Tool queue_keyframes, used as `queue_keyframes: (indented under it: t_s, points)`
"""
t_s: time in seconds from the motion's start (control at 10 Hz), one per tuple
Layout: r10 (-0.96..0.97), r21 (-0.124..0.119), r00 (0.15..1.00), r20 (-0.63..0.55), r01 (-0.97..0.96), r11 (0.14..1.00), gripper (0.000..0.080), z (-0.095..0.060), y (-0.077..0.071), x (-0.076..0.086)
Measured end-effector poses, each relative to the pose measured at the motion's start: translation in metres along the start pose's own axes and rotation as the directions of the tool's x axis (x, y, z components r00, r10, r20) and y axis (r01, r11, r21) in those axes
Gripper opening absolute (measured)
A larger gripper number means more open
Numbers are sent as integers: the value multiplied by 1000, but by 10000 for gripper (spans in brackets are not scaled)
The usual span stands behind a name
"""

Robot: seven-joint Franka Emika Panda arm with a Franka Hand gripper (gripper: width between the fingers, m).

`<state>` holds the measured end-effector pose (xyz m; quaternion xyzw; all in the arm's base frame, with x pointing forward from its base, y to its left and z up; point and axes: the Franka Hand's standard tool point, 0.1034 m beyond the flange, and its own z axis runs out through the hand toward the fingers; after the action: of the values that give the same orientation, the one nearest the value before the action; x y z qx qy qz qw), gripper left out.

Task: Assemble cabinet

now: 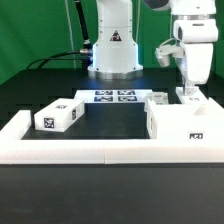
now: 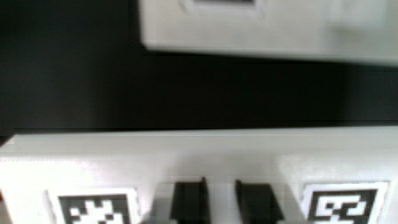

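**Exterior view.** The gripper (image 1: 188,92) is hanging at the frame's right. Its fingertips are sitting low, at a thin white piece behind the large cabinet part (image 1: 180,122). That part is resting at lower right, close against the border wall (image 1: 60,150). The small cabinet part (image 1: 57,117) is lying left of centre, well apart from the arm. The marker board (image 1: 113,97) is lying flat at centre, behind both. Claw state: cannot tell here, as the fingers are reading as one narrow white shape.

**Wrist view.** Blurred. A white face carrying two tags is filling the near field, the separate piece held in the gripper. A strip of black table (image 2: 178,90) is separating it from a second white piece (image 2: 267,30). The dark finger pads are showing between the tags, nearly closed on the white piece.

**Risks (judgement).**
- If the held piece is moving low, it is risking a strike on the large cabinet part, shoving or tipping the part.
- The plastic is looking smooth and the held piece is outsizing the claw, so a shallow pinch is risking a slip.
- A shove toward the wall is risking a jam.
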<state>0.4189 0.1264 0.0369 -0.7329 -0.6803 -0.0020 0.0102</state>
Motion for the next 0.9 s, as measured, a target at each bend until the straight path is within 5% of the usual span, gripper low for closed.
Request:
queue_keyframes:
  t_s: [0.6, 0.9]
  points:
    - [-50, -8, 999, -1, 50, 999, 70, -3, 11, -17]
    - [-57, 10, 998, 28, 57, 998, 70, -15, 19, -24]
